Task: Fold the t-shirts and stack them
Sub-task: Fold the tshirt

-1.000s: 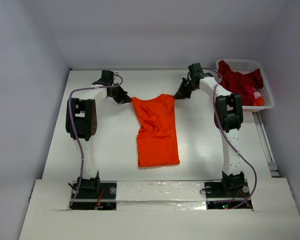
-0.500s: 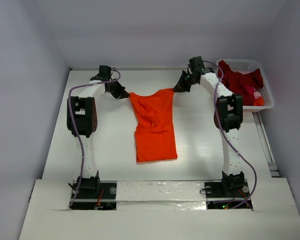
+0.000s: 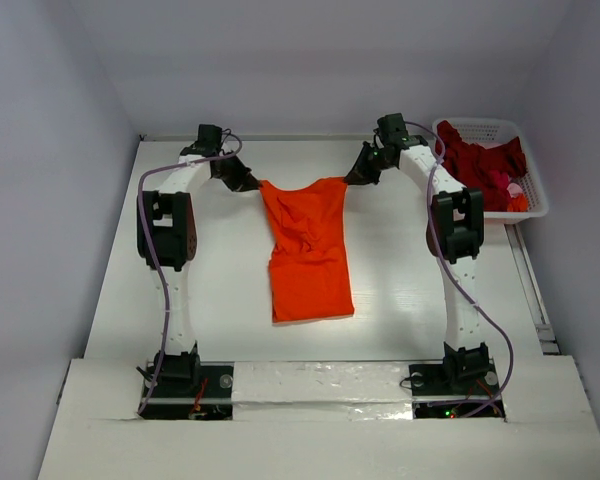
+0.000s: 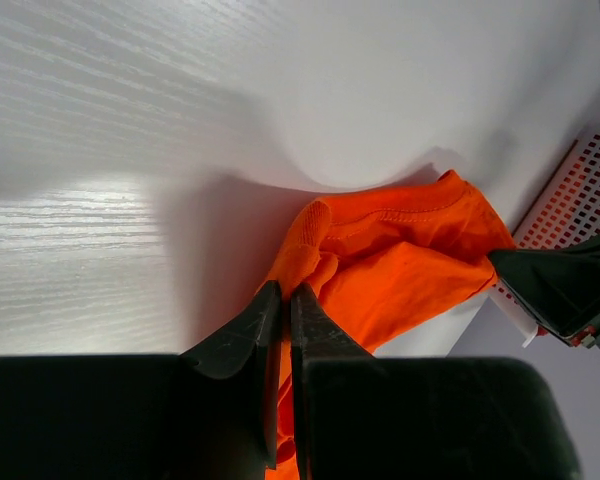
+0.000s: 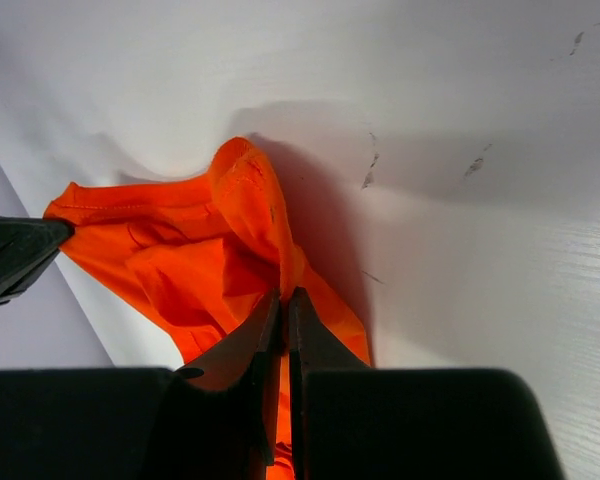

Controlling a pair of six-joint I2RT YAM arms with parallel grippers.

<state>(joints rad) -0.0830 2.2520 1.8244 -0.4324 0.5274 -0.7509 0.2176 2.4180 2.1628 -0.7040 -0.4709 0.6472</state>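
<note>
Left gripper (image 3: 250, 183) and right gripper (image 3: 354, 177), each clenched on an upper corner of the orange t-shirt (image 3: 310, 260) (cloth spanning between the jaws).

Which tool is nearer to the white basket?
Right. The right tool grips the orange shirt left of the basket; the left tool grips its opposite corner, farther off.

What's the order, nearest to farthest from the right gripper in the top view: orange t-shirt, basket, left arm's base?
1. orange t-shirt: one corner pinched in the right gripper, the rest hanging to its left.
2. basket: far right corner of the table.
3. left arm's base: near edge, left side.
</note>
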